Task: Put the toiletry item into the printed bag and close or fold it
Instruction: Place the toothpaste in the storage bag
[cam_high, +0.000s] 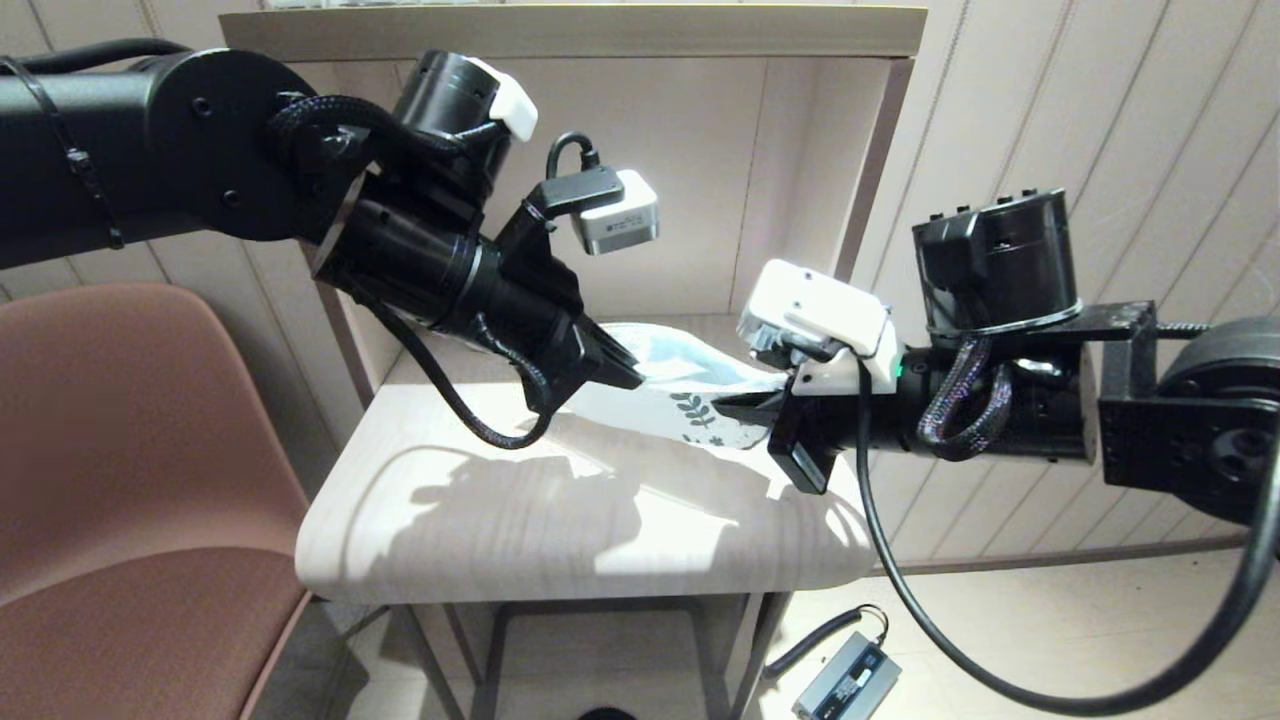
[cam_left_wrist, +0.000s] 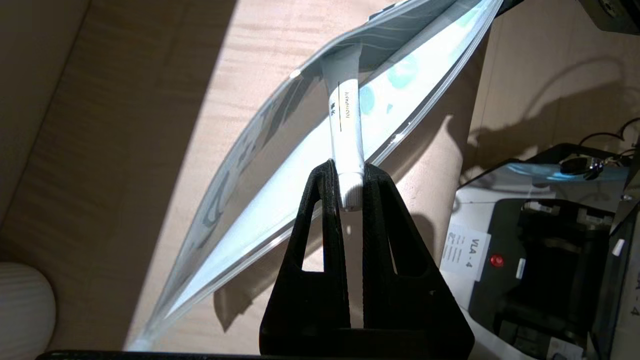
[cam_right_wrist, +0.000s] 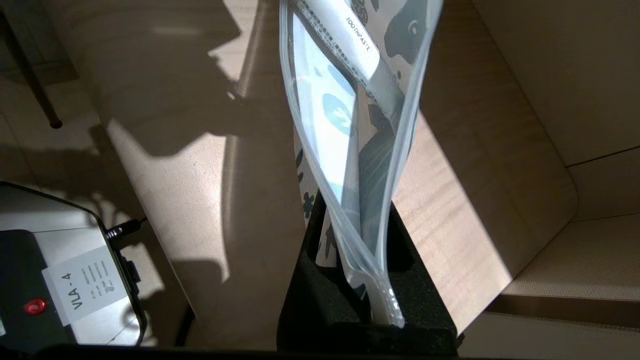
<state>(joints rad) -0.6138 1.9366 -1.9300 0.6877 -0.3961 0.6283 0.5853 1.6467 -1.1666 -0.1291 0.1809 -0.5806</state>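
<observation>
- White printed bag (cam_high: 680, 395), head view: held above the table (cam_high: 560, 520), spanning between the left gripper (cam_high: 625, 372) and right gripper (cam_high: 745, 408); contents not visible.
- Left wrist view: fingers pinch the cap end of the toiletry item (cam_left_wrist: 346, 135), a tube marked TOOTHPASTE, its far end inside the bag's open mouth.
- Right wrist view: jaws pressed together on the bag's edge; tube (cam_right_wrist: 350, 40) inside, well beyond the fingertips.
</observation>
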